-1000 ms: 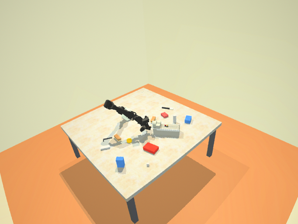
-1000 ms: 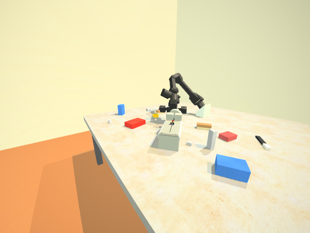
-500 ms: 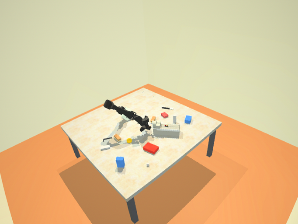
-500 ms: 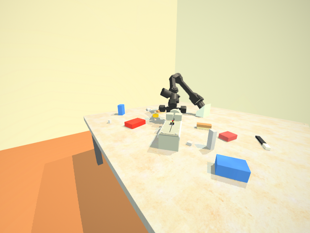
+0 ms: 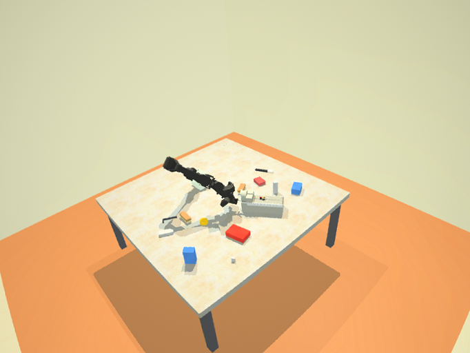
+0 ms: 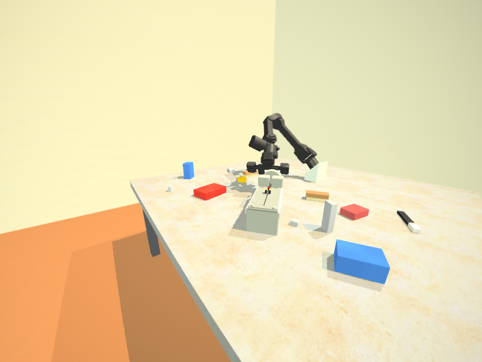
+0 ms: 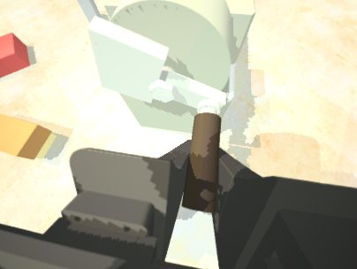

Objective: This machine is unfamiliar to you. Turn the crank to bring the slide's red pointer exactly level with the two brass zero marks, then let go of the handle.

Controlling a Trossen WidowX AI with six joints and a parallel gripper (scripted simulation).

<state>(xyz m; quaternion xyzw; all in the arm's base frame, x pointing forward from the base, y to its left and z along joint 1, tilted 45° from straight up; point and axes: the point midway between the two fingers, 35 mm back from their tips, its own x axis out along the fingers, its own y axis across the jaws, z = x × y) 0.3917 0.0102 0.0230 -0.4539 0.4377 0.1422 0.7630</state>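
The grey-green machine point(image 5: 262, 208) point(image 6: 262, 221) point(image 7: 190, 40) stands on the table. The wrist view shows its pale crank arm point(image 7: 196, 88) with a brown cylindrical handle point(image 7: 206, 137) at its end. My gripper point(image 7: 199, 146) is shut on that handle, one dark finger on each side. In the top and exterior views the gripper is at the machine's crank end, and the handle cannot be made out there. The slide's small red pointer point(image 5: 261, 197) point(image 6: 268, 188) shows on the machine's top, close to tiny yellow and black parts. These are too small to tell whether pointer and brass marks are level.
A red block point(image 5: 237, 233) point(image 6: 209, 191) lies beside the machine. On its other side are an orange block point(image 6: 317, 194) point(image 7: 24, 134), a flatter red block point(image 6: 354, 211) point(image 7: 12, 54), an upright grey block point(image 6: 329, 216) and a blue block point(image 5: 296, 187) point(image 6: 360, 260).
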